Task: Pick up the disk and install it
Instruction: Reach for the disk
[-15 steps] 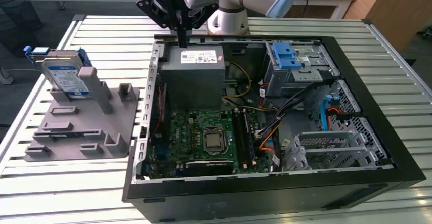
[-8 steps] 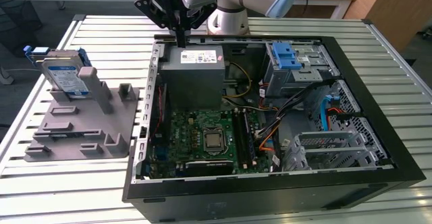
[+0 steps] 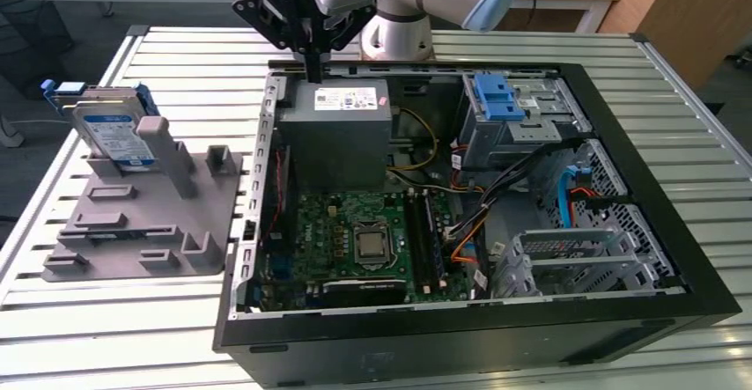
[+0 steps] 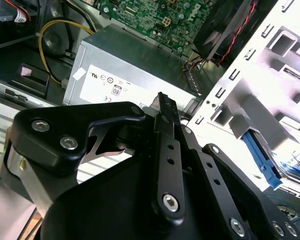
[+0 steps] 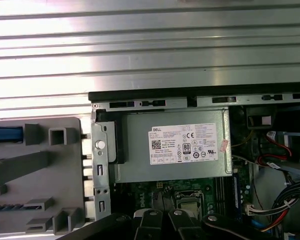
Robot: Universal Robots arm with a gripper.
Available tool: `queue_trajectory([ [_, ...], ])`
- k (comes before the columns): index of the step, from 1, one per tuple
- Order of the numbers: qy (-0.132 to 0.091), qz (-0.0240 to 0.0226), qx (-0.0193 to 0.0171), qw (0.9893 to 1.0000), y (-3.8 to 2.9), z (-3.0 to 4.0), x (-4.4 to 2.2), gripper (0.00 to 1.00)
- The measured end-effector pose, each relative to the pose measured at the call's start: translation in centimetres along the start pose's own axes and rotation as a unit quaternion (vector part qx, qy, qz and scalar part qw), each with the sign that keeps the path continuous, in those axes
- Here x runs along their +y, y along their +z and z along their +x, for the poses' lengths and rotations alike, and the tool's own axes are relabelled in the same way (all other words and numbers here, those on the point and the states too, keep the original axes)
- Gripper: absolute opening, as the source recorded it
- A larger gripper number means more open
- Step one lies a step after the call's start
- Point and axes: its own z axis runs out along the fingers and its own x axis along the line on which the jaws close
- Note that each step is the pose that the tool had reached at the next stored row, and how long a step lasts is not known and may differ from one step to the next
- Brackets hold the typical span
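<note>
The disk (image 3: 112, 133) stands upright in a slot at the back of a grey holder (image 3: 141, 223), on the exterior view's left of the open computer case (image 3: 470, 205). It is silver-grey with a blue-and-white label and blue side rails. A blue rail of the disk (image 4: 259, 156) shows in the second wrist view, and its blue edge (image 5: 5, 134) in the first wrist view. My gripper (image 3: 315, 75) hangs shut and holds nothing, over the case's back edge just above the grey power-supply box (image 3: 341, 135). It is well apart from the disk. Its tip (image 4: 162, 99) points at that box.
Inside the case lie a green motherboard (image 3: 352, 240), a drive cage with a blue latch (image 3: 505, 99), bundled cables (image 3: 470, 223) and an empty metal bay (image 3: 576, 262). Everything rests on a slatted metal table (image 3: 118, 320). The holder has several empty slots.
</note>
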Motion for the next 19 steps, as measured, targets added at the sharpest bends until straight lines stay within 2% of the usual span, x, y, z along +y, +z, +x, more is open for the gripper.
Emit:
queue_trajectory([
  [19,0.000,0.0000,0.0000,1.0000,-0.01,0.56,-0.04,0.11],
])
